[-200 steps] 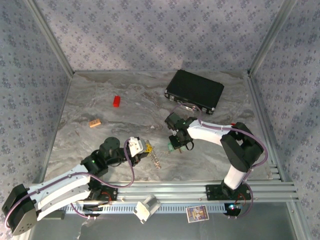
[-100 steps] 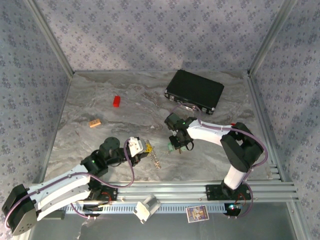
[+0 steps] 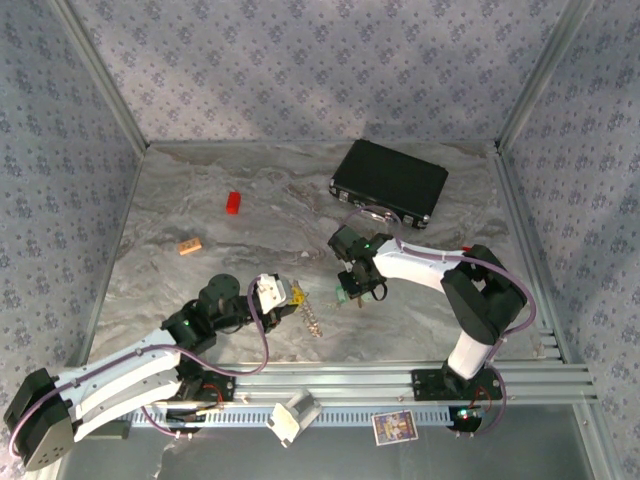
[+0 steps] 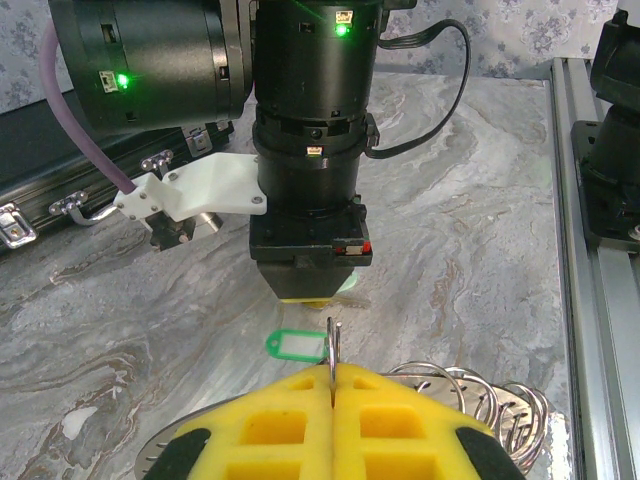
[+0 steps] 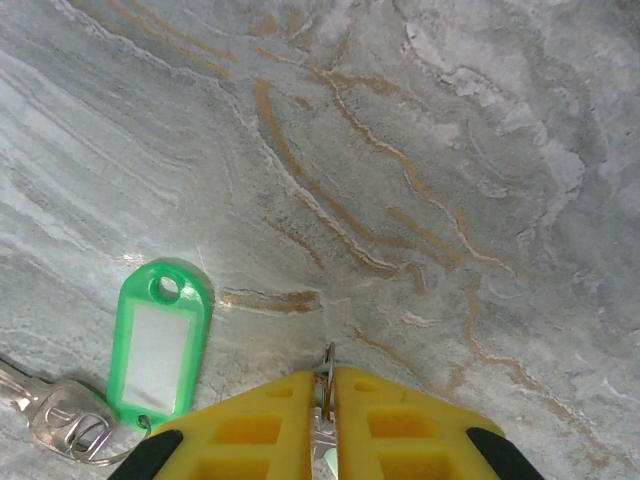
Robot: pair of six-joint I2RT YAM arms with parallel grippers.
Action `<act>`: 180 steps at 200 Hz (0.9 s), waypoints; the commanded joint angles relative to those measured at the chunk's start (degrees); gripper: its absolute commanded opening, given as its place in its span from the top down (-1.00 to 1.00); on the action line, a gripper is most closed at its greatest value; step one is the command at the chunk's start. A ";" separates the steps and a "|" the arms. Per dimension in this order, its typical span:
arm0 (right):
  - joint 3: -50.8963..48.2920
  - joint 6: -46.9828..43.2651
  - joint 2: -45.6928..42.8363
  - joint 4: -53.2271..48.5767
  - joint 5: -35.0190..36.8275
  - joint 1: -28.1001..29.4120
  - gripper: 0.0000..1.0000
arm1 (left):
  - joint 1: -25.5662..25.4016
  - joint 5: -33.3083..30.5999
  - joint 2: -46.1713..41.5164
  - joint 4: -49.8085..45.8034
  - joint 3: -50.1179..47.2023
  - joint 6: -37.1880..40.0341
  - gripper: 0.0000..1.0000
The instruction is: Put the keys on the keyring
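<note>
Counting first: two pincers, one keyring, one key made out for certain, one black case (image 3: 390, 183), two red blocks (image 3: 233, 202) and one orange-tan block (image 3: 190, 245), all on the marbled table (image 3: 430, 310).

Left pincer (image 4: 331, 375): yellow pads are pressed together, clamped on the thin wire of the keyring (image 4: 470, 395). The wire stands edge-up between the tips. The rest of the ring's coils fan out just to the right of the pads in the left wrist view.

Right pincer (image 5: 327, 385): pads are almost together, nipping a small metal loop (image 5: 327, 358). A sliver of mint green shows low between the pads. Whether that belongs to a second key cannot be told.

Change: against the top views of a second and half a second ago, no shift is visible. Both arms, the keyring and the green speck beside the right pincer sit in the same spots.

Position: the key (image 5: 62, 420) lies flat on the table with its mint-green tag (image 5: 157, 345), to the left of the right pincer's tips in its wrist view, near them but apart. In the left wrist view the tag lies just ahead of the left pincer's tips, below the right pincer, which hangs tips-down. The case and the blocks lie well apart from either pincer.
</note>
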 commanded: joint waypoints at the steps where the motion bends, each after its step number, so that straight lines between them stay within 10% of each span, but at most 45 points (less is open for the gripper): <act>1: 1.41 0.32 0.23 -1.56 1.03 0.33 0.75 | -0.45 1.15 -1.21 2.29 0.26 -0.02 1.00; 107: 1.51 -0.57 -1.28 -1.71 2.26 0.73 1.00 | -0.47 0.85 -1.39 1.86 0.54 -0.17 1.00; 180: -7.08 -13.44 -20.47 9.49 0.70 2.62 1.00 | -0.44 -0.87 0.60 1.75 1.39 -3.64 1.00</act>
